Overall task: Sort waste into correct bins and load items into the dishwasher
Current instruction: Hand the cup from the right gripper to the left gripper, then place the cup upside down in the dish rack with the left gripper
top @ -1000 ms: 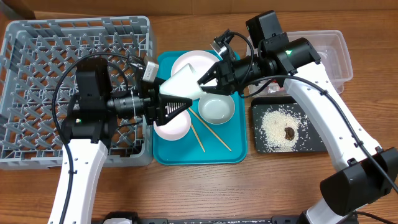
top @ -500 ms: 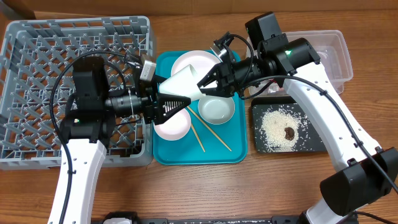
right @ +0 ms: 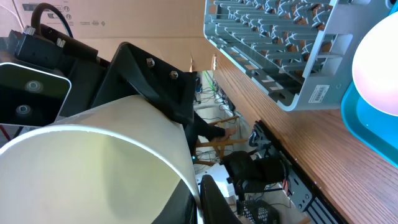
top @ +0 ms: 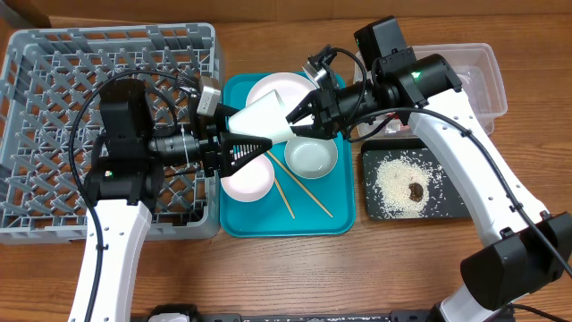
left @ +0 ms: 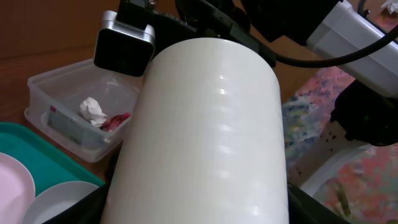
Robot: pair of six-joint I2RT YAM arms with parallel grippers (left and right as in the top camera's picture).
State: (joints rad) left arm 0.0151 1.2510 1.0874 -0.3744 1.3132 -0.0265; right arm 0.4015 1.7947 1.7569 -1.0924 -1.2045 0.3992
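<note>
Rack [top: 54,89]: left side of the table [top: 268,268], grey lattice, low walls. The left arm reaches across its right edge.

Teal tray [top: 344,210]: centre, just beside the rack.

Tub [top: 483,63]: far right corner, clear. Black tray [top: 451,206]: just in front of the tub, right of the teal tray.

Plate [top: 273,85]: at the far end of the teal tray, partly hidden under the cup.

Pink bowl [top: 250,183]: near left corner of the teal tray, partly under the left gripper. Green bowl [top: 311,158]: middle right of the same tray, upright.

Cup [top: 259,116]: on its side in the air above the teal tray, between the two grippers. Left gripper [top: 255,143]: closed around the cup's body; in the left wrist view the cup fills the space between its fingers. Right gripper [top: 297,119]: fingers spread at the cup's other end, touching or nearly so; whether they clamp it, cannot tell.

Chopsticks [top: 304,192]: flat on the teal tray, near the bowls, angled toward its near right corner.

Wrapper [left: 93,112]: crumpled, inside the tub.

Rice [top: 393,188]: scattered in the black tray, with the brown lump [top: 416,190] lying among it.
</note>
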